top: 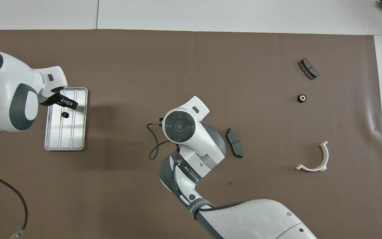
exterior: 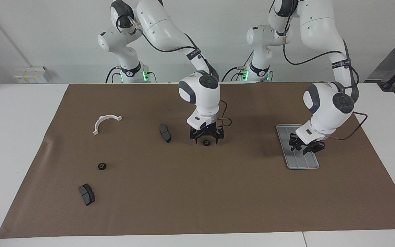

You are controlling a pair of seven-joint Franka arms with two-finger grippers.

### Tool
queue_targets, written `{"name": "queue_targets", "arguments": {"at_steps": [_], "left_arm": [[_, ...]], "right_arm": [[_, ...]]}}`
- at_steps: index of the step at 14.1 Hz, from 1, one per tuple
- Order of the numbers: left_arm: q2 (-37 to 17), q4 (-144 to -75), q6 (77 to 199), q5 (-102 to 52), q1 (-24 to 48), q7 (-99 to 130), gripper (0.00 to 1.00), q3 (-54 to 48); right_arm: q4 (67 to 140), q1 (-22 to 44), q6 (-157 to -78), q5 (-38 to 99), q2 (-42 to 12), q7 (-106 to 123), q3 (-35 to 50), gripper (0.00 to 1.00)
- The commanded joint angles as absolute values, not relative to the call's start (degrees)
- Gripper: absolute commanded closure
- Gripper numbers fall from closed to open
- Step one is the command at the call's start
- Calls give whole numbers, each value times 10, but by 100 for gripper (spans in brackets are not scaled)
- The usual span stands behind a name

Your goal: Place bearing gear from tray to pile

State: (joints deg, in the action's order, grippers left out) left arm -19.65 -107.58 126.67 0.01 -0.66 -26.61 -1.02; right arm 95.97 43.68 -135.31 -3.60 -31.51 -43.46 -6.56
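Small black bearing gear [top: 65, 114] sits in the silver tray [top: 78, 132], at the left arm's end of the brown mat [exterior: 197, 199]. Left pincer [exterior: 302, 148] is low over the tray, right at that gear; can't tell if its fingers grip it or just stand beside it. Second bearing gear [exterior: 206, 142] lies mid-mat, right pincer [exterior: 206, 137] down around it, fingers spread wide, one each side, not clamped. Brake pad [exterior: 165, 132] just beside that pincer. Pile spread toward the right arm's end: white half-ring bracket [exterior: 106, 123], third bearing gear [exterior: 102, 166], another brake pad [exterior: 86, 194], all apart on the tabletop.
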Motion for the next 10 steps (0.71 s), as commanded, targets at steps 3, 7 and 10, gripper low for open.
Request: {"name": "queue_targets", "arguments": {"at_steps": [3, 7, 10], "left_arm": [[-173, -1113, 1288, 12, -23, -315, 46, -15], [-171, -1124, 1297, 15, -31, -348, 48, -15], [-163, -1152, 1324, 16, -40, -369, 48, -15]], "right_arm": [[983, 446, -1362, -47, -314, -438, -63, 6], [983, 446, -1365, -47, -314, -438, -63, 27], [983, 446, -1365, -47, -314, -438, -63, 39]]}}
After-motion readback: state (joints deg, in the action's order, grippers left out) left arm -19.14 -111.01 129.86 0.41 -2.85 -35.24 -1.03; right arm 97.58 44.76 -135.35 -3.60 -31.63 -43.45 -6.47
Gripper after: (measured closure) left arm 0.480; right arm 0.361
